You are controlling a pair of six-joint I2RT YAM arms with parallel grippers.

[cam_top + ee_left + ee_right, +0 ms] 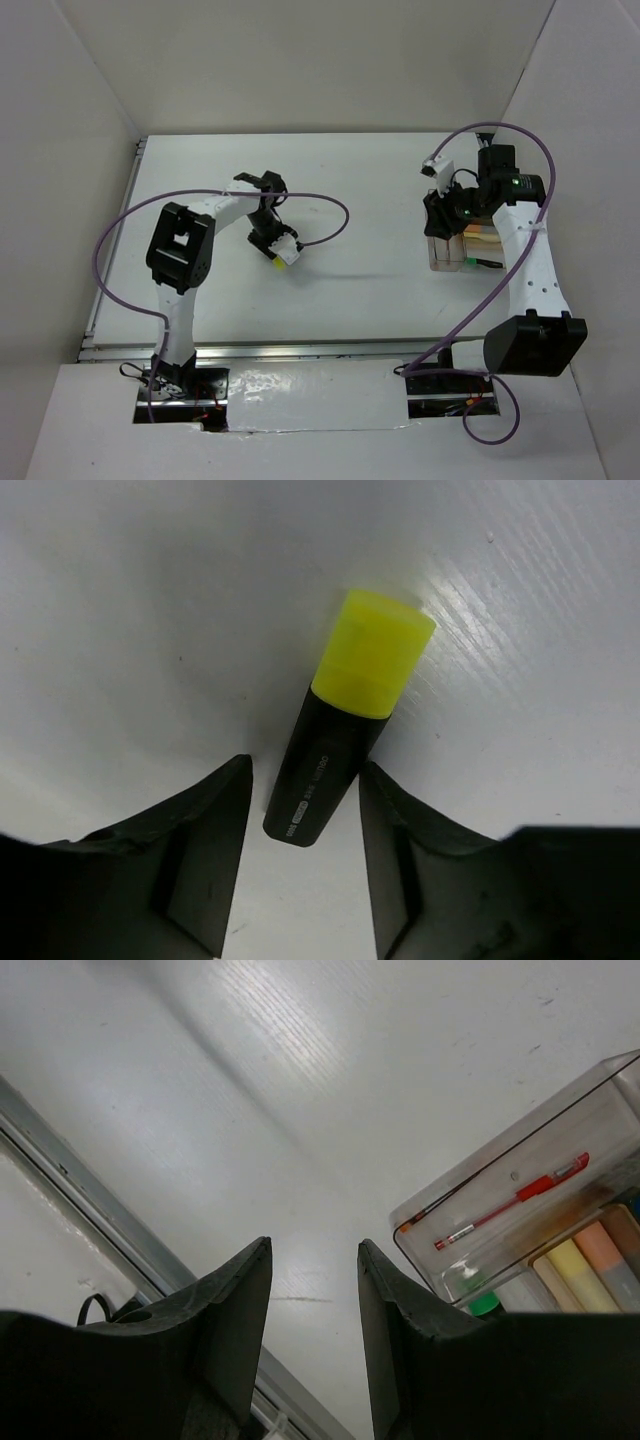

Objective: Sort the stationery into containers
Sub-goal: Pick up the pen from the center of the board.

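A black highlighter with a yellow cap (345, 730) lies flat on the white table; in the top view (279, 259) it is left of centre. My left gripper (304, 765) is open and low over it, with the butt end of the body between the fingertips (277, 248). The smoky clear organiser (600, 1095) stands at the right (455, 262). It holds a thin red pen (510, 1200), a green-capped highlighter (483, 1303) and a pale yellow stick (572, 1270). My right gripper (315, 1245) is open and empty, hovering beside the organiser (437, 222).
A metal rail (300, 350) runs along the table's near edge and shows in the right wrist view (100, 1190). White walls enclose the table on three sides. Purple cables (320, 200) loop from both arms.
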